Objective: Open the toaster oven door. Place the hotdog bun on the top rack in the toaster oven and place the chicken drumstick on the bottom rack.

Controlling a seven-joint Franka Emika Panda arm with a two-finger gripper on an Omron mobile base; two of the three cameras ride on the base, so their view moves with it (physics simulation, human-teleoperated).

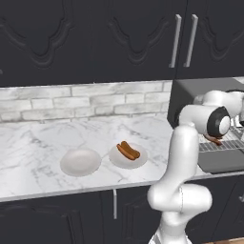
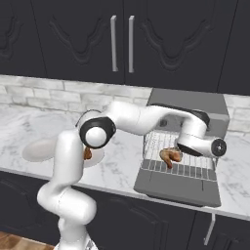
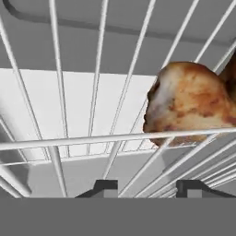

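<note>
- The door (image 2: 178, 188) lies folded down flat over the counter's front edge, near the right end of the counter (image 1: 43, 157).
- A rack (image 2: 168, 156) is slid out over the door; which of the two racks it is cannot be told.
- The drumstick (image 2: 170, 156) lies on the pulled-out rack wires; the hand view shows it (image 3: 189, 103) close ahead and to the right of the tips.
- The end effector (image 3: 150, 188) sits low over the rack, its two tips parted with nothing between them; the drumstick is beyond them, not gripped.
- The oven (image 2: 188, 105) stands at the counter's back right, against the brick wall.
- The bun (image 1: 127, 150) rests on a white plate (image 1: 127, 157) near the counter's front edge, left of the oven.
- A second, bare plate (image 1: 80, 162) sits just beside it, further left.
</note>
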